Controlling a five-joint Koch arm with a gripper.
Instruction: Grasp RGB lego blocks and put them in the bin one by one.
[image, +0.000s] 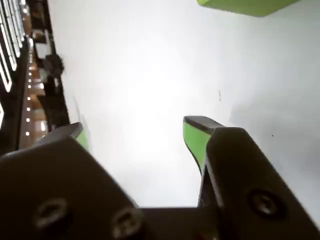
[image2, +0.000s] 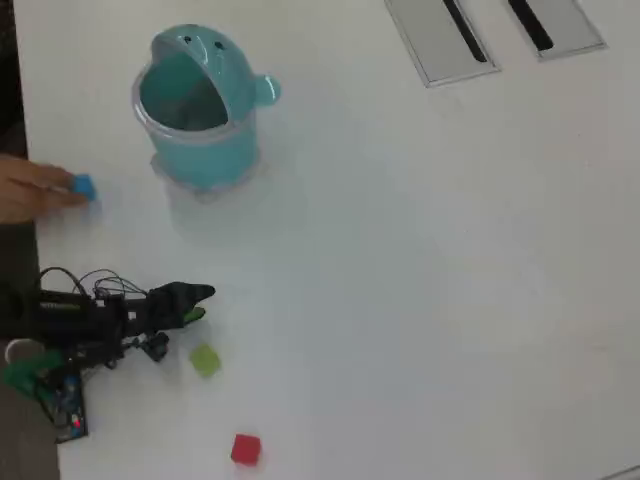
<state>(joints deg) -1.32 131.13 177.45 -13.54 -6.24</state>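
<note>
Gripper (image: 140, 135) is hanging part open w/ nothing in it, yellow-green block (image2: 205, 360) lying just beside it, red block (image2: 245, 449) nearer the edge, bin (image2: 200, 150) well apart – someone's hand (image2: 30, 188) is holding the blue block (image2: 83, 187), so arm could be swinging into it

My pincer (image: 135, 135) is matt black plastic with green pads on the fingers (image: 195, 140) and dull metal screw heads. The surface (image2: 420, 250) looks smooth, white and faintly glossy. The bin (image2: 200, 110) is translucent teal plastic; the yellow-green block (image2: 205, 360) and red block (image2: 246, 449) look like smooth plastic.
</note>
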